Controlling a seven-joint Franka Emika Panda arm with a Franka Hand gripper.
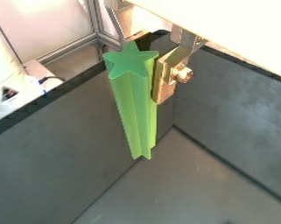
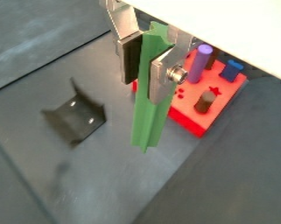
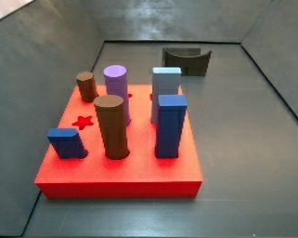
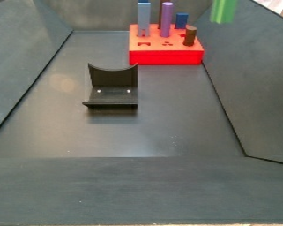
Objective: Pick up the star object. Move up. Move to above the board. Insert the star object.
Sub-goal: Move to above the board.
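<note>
My gripper point(image 2: 147, 74) is shut on the star object point(image 2: 149, 101), a tall green peg with star-profile sides, gripping it near its upper end. It hangs upright in the air, clear of the floor. In a wrist view its star-shaped top point(image 1: 130, 59) shows beside a silver finger point(image 1: 172, 74). The board point(image 2: 224, 92), a red square block, lies just beyond the peg's lower end. In a side view its empty star-shaped hole point(image 3: 82, 121) sits near the left edge. The peg's lower end point(image 4: 224, 9) shows high beside the board point(image 4: 167, 55); the gripper is out of both side views.
Several pegs stand in the board: brown cylinders point(image 3: 110, 125), a purple one point(image 3: 115, 82) and blue posts point(image 3: 171, 124). The dark fixture point(image 4: 110, 88) stands on the floor away from the board, also in a wrist view point(image 2: 74, 118). Grey walls point(image 4: 32, 71) enclose the bin.
</note>
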